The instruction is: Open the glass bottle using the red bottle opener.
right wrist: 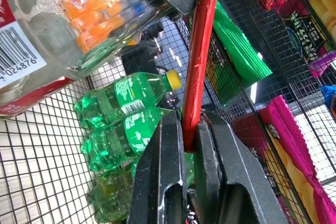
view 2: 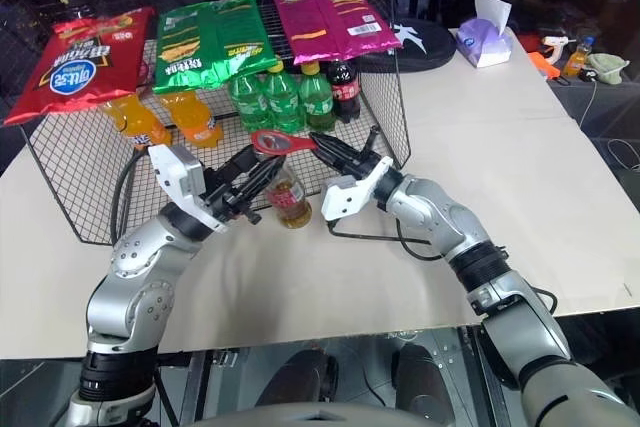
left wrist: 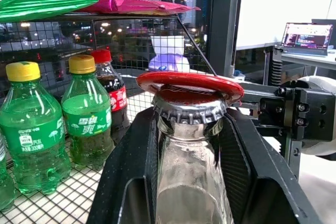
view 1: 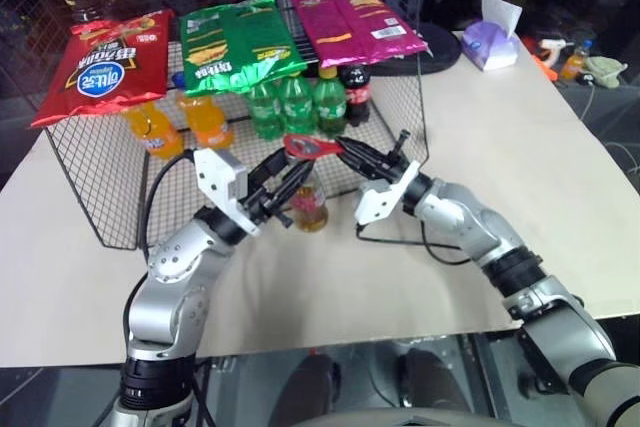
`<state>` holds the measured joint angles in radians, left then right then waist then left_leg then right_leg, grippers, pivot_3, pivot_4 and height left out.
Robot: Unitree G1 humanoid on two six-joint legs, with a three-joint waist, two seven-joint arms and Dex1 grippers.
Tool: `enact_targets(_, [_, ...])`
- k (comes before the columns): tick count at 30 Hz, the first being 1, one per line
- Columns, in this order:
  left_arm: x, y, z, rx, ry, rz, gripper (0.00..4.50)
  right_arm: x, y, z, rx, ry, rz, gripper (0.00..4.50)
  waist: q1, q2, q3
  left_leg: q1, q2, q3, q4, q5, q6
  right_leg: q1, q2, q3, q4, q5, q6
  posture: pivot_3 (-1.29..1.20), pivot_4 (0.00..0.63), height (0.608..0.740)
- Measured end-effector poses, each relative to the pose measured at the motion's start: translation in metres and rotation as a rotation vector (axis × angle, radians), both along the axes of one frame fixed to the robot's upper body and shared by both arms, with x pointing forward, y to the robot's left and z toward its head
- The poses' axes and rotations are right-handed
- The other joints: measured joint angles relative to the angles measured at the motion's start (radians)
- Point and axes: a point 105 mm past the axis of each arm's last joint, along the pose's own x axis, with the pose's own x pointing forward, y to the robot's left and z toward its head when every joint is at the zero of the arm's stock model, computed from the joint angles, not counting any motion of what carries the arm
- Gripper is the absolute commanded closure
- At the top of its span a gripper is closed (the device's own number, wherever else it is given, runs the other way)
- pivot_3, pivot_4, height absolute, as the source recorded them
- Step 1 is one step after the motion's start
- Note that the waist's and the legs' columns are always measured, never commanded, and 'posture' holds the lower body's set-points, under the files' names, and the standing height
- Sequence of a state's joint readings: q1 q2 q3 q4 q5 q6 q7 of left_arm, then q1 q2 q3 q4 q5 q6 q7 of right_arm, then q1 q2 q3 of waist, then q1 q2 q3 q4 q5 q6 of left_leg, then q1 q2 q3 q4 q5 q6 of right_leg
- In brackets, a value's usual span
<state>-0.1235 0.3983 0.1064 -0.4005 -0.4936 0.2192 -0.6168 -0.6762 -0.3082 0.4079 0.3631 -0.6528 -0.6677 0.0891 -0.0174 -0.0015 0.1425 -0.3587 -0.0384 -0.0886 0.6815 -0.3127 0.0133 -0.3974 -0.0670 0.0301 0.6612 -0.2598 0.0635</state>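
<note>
The glass bottle [view 1: 310, 202] stands upright on the pale surface [view 1: 520, 177], just in front of the wire rack [view 1: 90, 162], between the two arms. From the head camera, the left claw [view 1: 283, 182] is closed part-way around the bottle's neck and steadies it. The right claw [view 1: 352, 152] reaches in from the other side, clamped tight on the narrow handle of the red bottle opener [view 1: 312, 146], whose ring head lies over the top of the bottle. Orange and green soda bottles sit in the rack behind, with snack bags on top.

From the left wrist, the two black fingers [left wrist: 126, 182] flank the clear neck on either side, and the crimped metal cap [left wrist: 190, 113] is still on. The opener's red ring rests flat on the cap, slightly tilted, touching it.

From the right wrist, the red handle runs up out of the pinched fingers [right wrist: 157, 182], and the bottle's glass shoulder and label show close by.

The step in hand looks like seating the opener on the cap; the prying itself is not yet done. Next, I'd guess the ring's lip must catch under the cap's edge, then the handle must be levered upward while the left claw holds the bottle firm. If the lip sits only on top, it may slip off.
</note>
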Motion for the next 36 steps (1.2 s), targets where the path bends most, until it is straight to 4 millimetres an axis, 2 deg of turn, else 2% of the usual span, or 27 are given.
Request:
enact_targets(9, [-0.001,0.0,0.0,0.0,-0.001,0.0,3.43,-0.005,0.001,-0.004,-0.019,0.069,0.066,4.5,0.0,0.0,0.0,0.0,0.0,0.0,0.0,0.0,0.0,0.0,0.0,0.0,0.0,0.0,0.0,0.0,0.15,0.74])
enact_targets(20, [0.0,0.0,0.0,-0.002,-0.003,0.002,3.43,-0.003,0.002,-0.004,-0.023,0.073,0.067,4.5,0.0,0.0,0.0,0.0,0.0,0.0,-0.001,0.0,0.0,0.0,0.0,0.0,0.0,0.0,0.0,0.0,0.15,0.74])
enact_targets(28, [0.001,-0.001,0.0,-0.012,-0.004,0.002,3.43,0.007,-0.005,0.014,-0.114,-0.035,0.06,4.5,0.002,0.001,0.001,0.0,0.0,0.0,-0.001,0.0,0.0,0.0,0.0,0.0,-0.001,0.0,0.0,0.0,0.15,0.74])
enact_targets(36, [0.002,-0.002,0.0,-0.019,-0.008,-0.001,3.43,0.01,-0.007,0.019,-0.128,-0.066,0.06,4.5,0.004,0.001,0.001,-0.001,0.0,-0.001,-0.001,0.0,0.0,0.0,0.0,-0.001,-0.002,0.0,0.0,0.0,0.15,0.74])
